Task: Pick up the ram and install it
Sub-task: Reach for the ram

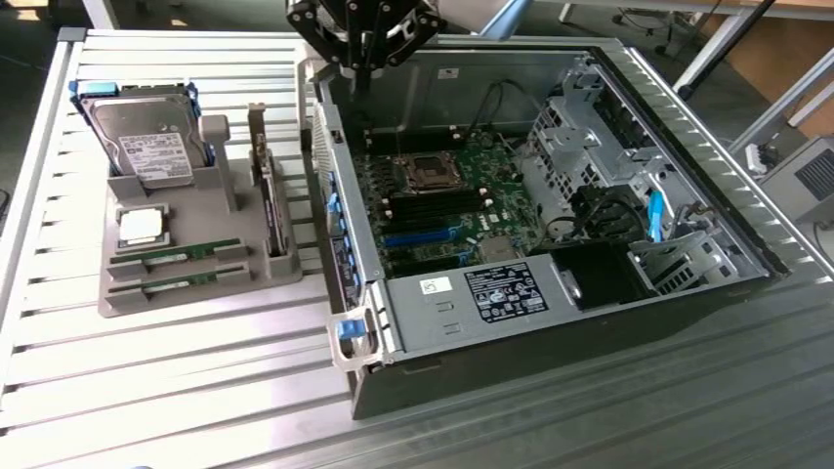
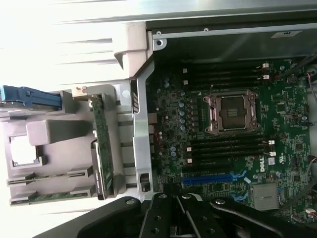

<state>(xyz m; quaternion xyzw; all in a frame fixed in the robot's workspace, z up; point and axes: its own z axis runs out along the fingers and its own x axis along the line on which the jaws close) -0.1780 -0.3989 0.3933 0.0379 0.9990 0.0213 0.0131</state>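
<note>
Exterior view shows you two ram sticks [image 1: 176, 259] seated in the grey holder's [image 1: 268, 266] end slots. The end effector [image 1: 363, 70], pinched narrow and empty, hangs well apart from that holder. They're likely light, stiff and fragile, so grip the long edges.

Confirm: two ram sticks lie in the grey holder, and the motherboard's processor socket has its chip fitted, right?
Not quite: the exterior view shows the processor socket empty; the silver chip sits in the grey holder with the two ram sticks.
</note>
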